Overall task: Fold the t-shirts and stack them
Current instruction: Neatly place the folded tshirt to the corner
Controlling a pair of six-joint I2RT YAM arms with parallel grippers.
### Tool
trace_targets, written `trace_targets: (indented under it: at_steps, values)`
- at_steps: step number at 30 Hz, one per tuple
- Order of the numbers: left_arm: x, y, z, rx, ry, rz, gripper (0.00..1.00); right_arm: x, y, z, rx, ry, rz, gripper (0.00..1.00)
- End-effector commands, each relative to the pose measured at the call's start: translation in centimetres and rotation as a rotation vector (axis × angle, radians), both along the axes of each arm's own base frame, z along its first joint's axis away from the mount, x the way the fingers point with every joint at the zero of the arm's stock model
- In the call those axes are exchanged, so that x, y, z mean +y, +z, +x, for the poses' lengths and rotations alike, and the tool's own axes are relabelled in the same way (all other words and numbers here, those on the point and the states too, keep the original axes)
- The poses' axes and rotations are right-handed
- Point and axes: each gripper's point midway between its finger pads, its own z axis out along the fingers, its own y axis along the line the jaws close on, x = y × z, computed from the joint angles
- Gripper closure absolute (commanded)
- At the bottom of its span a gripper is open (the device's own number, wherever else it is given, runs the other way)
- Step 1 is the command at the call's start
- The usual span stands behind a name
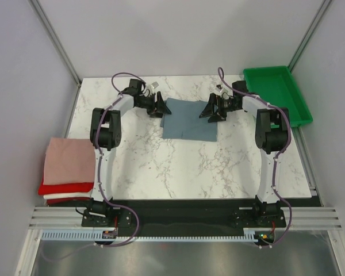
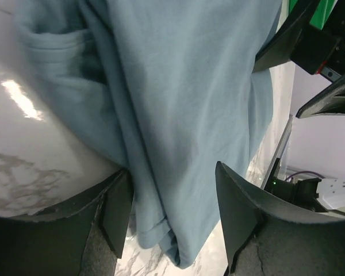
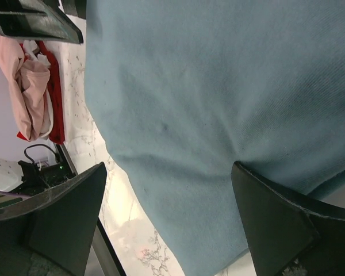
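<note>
Marble-patterned bench (image 1: 178, 167) fills my overhead view, and on its far half lies the slate blue-grey t-shirt (image 1: 187, 122), folded down to a rough rectangle, flat on the stone between the two arms. Off at the far right corner sits the green tray (image 1: 274, 86), apart from that shirt. Over at the bench's near left edge I've got the stack: dusty-pink t-shirt (image 1: 69, 160) on top, red t-shirt (image 1: 66, 188) under it, a sliver of white t-shirt (image 1: 58, 198) below that, and another red one at the bottom. Now the left pincer (image 1: 159, 107) is at the blue cloth's left edge, and the right pincer (image 1: 212, 109) is at its right edge. On the left wrist camera the fingers (image 2: 116, 213) are closing, with a bunched fold of blue cloth running between them, so it's grasping. On the right wrist camera the fingers (image 3: 69, 213) are wide apart, with smooth blue cloth across the gap, so that one is released.
</note>
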Motion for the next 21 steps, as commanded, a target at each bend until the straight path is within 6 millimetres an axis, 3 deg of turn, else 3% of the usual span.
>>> trace_targets:
  at_steps: [1, 5, 10, 13, 14, 15, 17, 18, 19, 21]
  values:
    - [-2.0, -2.9, -2.4, 0.119, -0.027, -0.002, 0.35, 0.7, -1.4, 0.4, -0.018, 0.028, -0.022, 0.02]
    - [-3.1, -2.8, -2.8, 0.127, -0.035, -0.009, 0.42, 0.9, -1.0, 0.3, -0.025, 0.035, -0.017, 0.02]
    - [-2.9, -1.1, -2.6, 0.100, -0.023, 0.001, 0.60, -0.3, 2.3, 0.7, -0.097, 0.025, -0.005, 0.02]
    - [-1.7, 1.1, -3.1, 0.072, -0.019, 0.006, 0.73, -2.5, 5.8, 1.4, -0.199, 0.004, -0.041, 0.02]
    - [-0.9, 1.1, -3.5, 0.071, -0.019, 0.012, 0.78, -3.0, 8.1, 1.6, -0.263, 0.005, -0.053, 0.02]
    - [-0.5, 2.9, -3.7, 0.036, -0.019, 0.012, 0.80, -3.8, 8.6, 1.4, -0.289, 0.013, -0.082, 0.02]
    - [0.9, 2.9, -5.3, 0.049, -0.024, 0.034, 0.86, -4.3, 11.3, 1.0, -0.363, 0.020, -0.099, 0.02]
    - [1.5, 4.0, -5.8, 0.030, -0.023, 0.044, 0.87, -4.8, 11.8, 0.8, -0.380, 0.015, -0.106, 0.02]
    - [2.2, 3.6, -7.1, 0.041, -0.041, 0.064, 0.91, -4.9, 13.2, 0.4, -0.409, 0.011, -0.109, 0.02]
    - [3.6, 4.8, -8.1, 0.010, -0.044, 0.096, 0.94, -4.9, 13.3, -0.4, -0.408, 0.012, -0.108, 0.02]
